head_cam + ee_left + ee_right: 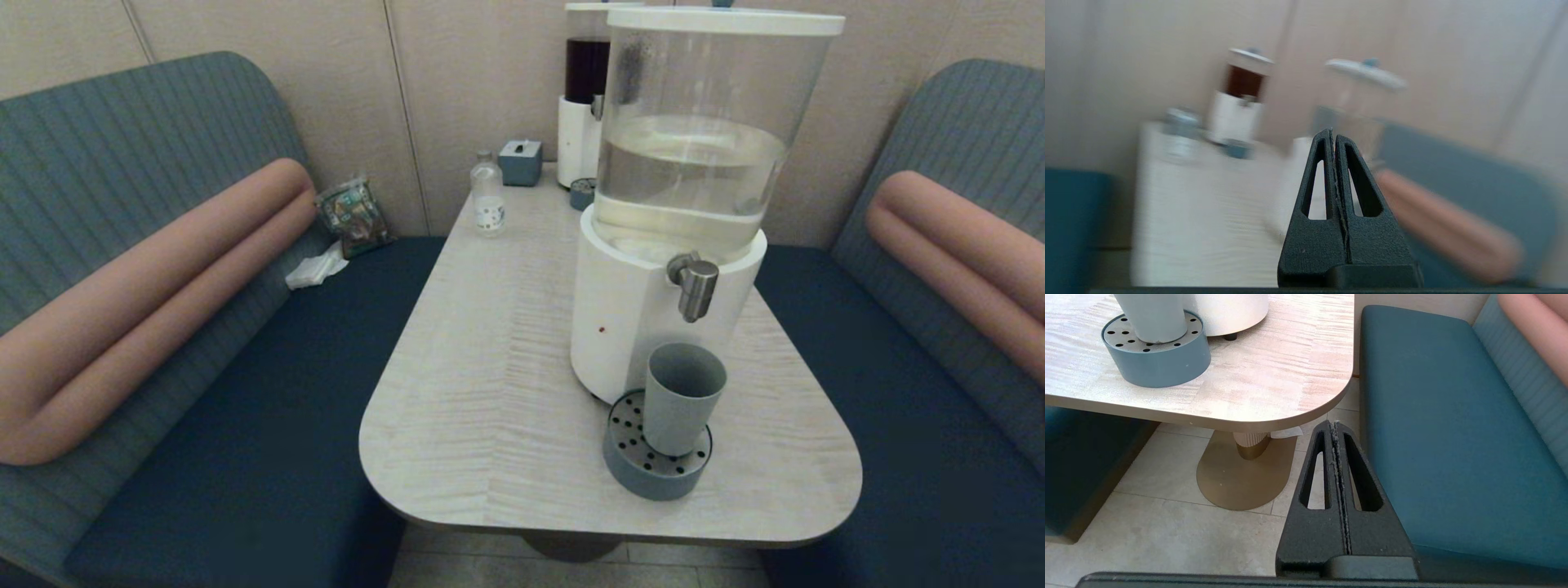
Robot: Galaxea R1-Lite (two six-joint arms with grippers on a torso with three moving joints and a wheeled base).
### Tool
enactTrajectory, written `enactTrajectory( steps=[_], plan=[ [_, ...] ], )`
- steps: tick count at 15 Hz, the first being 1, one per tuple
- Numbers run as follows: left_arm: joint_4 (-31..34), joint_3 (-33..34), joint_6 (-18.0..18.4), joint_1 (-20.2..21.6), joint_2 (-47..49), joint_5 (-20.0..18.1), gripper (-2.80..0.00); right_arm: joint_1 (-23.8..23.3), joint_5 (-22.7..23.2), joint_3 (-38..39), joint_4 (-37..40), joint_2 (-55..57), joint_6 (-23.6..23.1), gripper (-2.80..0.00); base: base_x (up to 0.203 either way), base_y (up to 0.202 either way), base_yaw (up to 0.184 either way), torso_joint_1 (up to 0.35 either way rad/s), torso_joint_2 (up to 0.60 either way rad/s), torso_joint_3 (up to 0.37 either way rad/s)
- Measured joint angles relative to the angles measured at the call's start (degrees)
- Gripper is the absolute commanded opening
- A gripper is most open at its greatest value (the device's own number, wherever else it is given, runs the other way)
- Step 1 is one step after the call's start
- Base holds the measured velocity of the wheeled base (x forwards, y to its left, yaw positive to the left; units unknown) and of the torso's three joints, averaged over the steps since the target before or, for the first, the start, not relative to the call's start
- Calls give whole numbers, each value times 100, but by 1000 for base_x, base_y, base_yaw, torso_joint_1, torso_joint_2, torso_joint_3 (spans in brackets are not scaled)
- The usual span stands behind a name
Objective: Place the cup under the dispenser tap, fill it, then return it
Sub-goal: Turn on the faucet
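Observation:
The grey-green cup stands upright on the round grey-blue drip tray, directly below the brushed-steel dispenser tap of the big white-based dispenser. Its lower part shows in the right wrist view as the cup on the drip tray. Neither arm appears in the head view. My right gripper is shut and empty, low beside the table's near right corner, above the floor. My left gripper is shut and empty, off the table's near left side, pointing toward the dispensers.
A narrower dispenser with dark liquid, a small clear bottle and a grey-blue box stand at the table's far end. Blue benches flank the table. The table pedestal rises from the tiled floor.

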Motion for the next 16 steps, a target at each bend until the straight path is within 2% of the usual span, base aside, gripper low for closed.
enactTrajectory(
  steps=[2, 3, 5, 7, 9, 10, 12, 14, 15, 16],
  plan=[
    [36, -176, -694, -9, -39, 124, -280, 0, -5, 0, 2, 0, -43, -280, 0, 0, 0, 0, 0, 0],
    [238, -391, -874, -42, -51, 149, -280, 0, 0, 0, 2, 0, -58, -280, 0, 0, 0, 0, 0, 0],
    [975, -818, -944, -146, -199, 161, -280, 0, -5, 0, 11, 0, -39, -280, 0, 0, 0, 0, 0, 0],
    [1975, -1131, -931, -306, -525, 158, -280, 0, 0, -2, 13, 0, -56, -280, 0, 0, 0, 0, 0, 0],
    [2831, -1128, -611, -391, -989, 116, -280, 0, -5, -2, 13, 0, -20, -280, 0, 0, 0, 0, 0, 0],
    [3072, -875, -195, -413, -1206, 181, -280, 0, -5, -1, 16, 0, -32, -280, 0, 0, 0, 0, 0, 0],
    [3436, -325, 1121, -435, -1447, 577, -280, 0, -2, -2, 22, 0, -50, -280, 0, 0, 0, 0, 0, 0],
    [4167, -65, 2551, -443, -1557, 1236, -280, 0, -21, -2, 20, 0, -56, -280, 0, 0, 0, 0, 0, 0],
    [4576, -1, 3226, -444, -1591, 1681, -280, 0, -22, -2, 22, 0, -65, -280, 0, 0, 0, 0, 0, 0],
    [4982, 33, 3760, -446, -1612, 2145, -280, 0, -21, -1, 27, 0, -100, -280, 0, 0, 0, 0, 0, 0]
  ],
)
